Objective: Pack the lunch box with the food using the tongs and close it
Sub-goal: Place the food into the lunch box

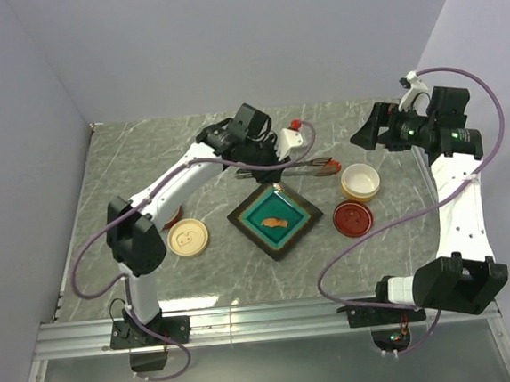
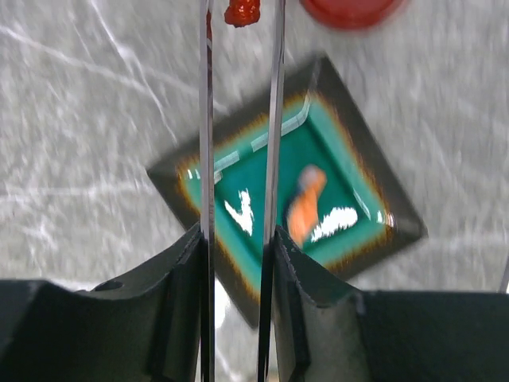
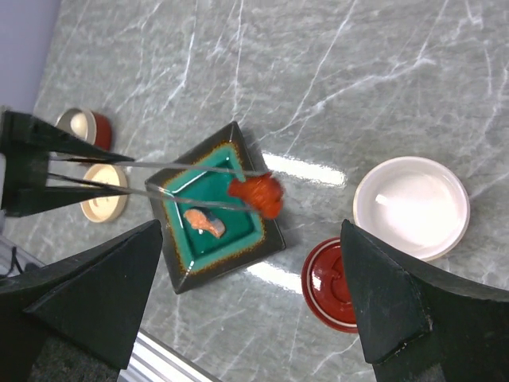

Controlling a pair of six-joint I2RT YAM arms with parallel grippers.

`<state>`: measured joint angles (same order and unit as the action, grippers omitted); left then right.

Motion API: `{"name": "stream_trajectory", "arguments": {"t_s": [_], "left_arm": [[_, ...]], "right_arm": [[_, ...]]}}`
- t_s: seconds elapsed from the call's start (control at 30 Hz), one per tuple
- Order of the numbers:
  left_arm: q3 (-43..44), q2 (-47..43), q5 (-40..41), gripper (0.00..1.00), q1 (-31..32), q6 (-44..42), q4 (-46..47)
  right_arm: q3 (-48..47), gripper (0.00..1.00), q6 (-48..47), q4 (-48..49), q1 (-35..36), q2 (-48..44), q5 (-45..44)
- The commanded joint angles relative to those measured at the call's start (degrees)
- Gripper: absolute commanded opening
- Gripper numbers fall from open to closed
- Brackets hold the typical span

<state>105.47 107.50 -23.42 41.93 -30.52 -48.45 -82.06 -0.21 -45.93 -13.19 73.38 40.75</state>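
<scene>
My left gripper (image 2: 237, 239) is shut on the tongs (image 2: 205, 119), its fingers pressing on the two thin metal arms. The tong tips pinch an orange-red lump of food (image 3: 258, 195) in the air just past the far corner of a square teal dish (image 1: 299, 234). One orange piece (image 3: 204, 221) lies in that dish. To the right stands a round white lunch box bowl (image 1: 360, 182), with its red lid (image 1: 353, 218) lying beside it. My right gripper (image 1: 370, 132) hangs open above the table behind the bowl, holding nothing.
A round cream lid (image 1: 189, 238) sits left of the dish, partly under the left arm. In the right wrist view a round container, red outside (image 3: 83, 127), stands beyond it. Grey walls close in the table at the back and sides.
</scene>
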Motion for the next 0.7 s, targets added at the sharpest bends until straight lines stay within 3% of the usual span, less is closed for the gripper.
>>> {"name": "stream_trajectory", "arguments": {"t_s": [0.0, 0.33, 0.67], "left_arm": [[8.0, 4.2, -3.8, 0.19, 0.5, 8.7, 7.1], [12.9, 14.1, -2.9, 0.19, 4.0, 15.8, 17.1], [15.8, 21.3, -1.3, 0.19, 6.0, 18.1, 19.2]], "right_arm": [[-3.5, 1.0, 2.1, 0.5, -2.3, 1.1, 3.5], [-4.1, 1.0, 3.5, 2.0, -5.1, 2.4, 5.0], [-3.2, 1.0, 4.0, 2.9, -7.2, 2.6, 6.5]]}}
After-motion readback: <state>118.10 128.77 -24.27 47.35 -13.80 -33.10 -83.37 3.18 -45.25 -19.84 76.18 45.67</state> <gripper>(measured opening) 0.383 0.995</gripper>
